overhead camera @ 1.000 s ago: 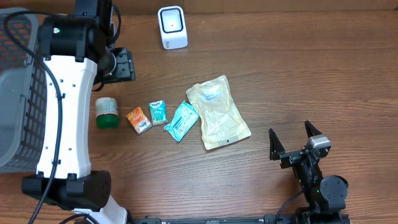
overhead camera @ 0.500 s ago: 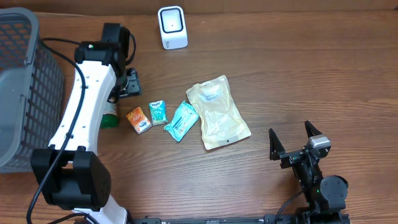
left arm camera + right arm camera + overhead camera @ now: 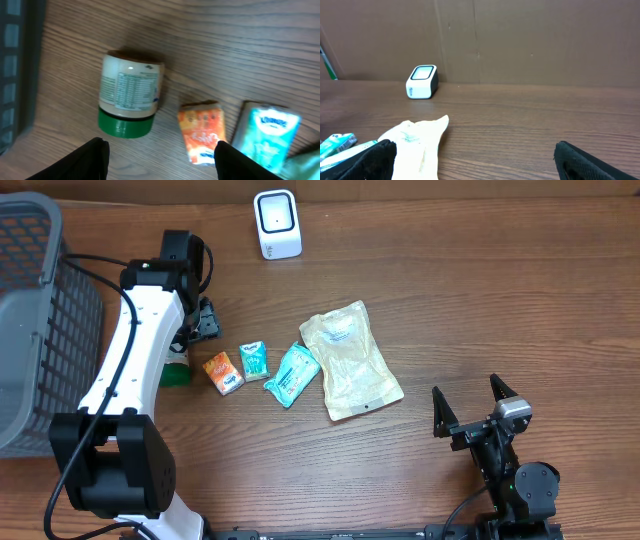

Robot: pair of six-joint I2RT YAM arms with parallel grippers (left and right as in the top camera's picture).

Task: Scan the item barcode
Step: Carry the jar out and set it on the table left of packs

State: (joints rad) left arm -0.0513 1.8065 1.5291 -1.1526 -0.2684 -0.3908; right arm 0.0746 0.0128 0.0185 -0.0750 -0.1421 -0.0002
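Observation:
Several items lie in a row on the wooden table: a jar with a green lid (image 3: pixel 177 374) (image 3: pixel 130 95), an orange packet (image 3: pixel 223 373) (image 3: pixel 202 132), a small teal pack (image 3: pixel 254 360) (image 3: pixel 267 132), a teal tissue pack (image 3: pixel 292 374) and a large cream pouch (image 3: pixel 350 360) (image 3: pixel 417 145). The white barcode scanner (image 3: pixel 277 224) (image 3: pixel 422 81) stands at the back. My left gripper (image 3: pixel 204 321) (image 3: pixel 162 155) hovers open just beyond the jar and orange packet, holding nothing. My right gripper (image 3: pixel 470 408) (image 3: pixel 475 160) rests open at the front right, apart from everything.
A grey mesh basket (image 3: pixel 40 320) stands at the left edge, close to my left arm. A brown board wall closes off the back of the table.
My left arm has come down and its gripper is now lower, just beyond the jar and orange packet. The right arm and the items have not moved.

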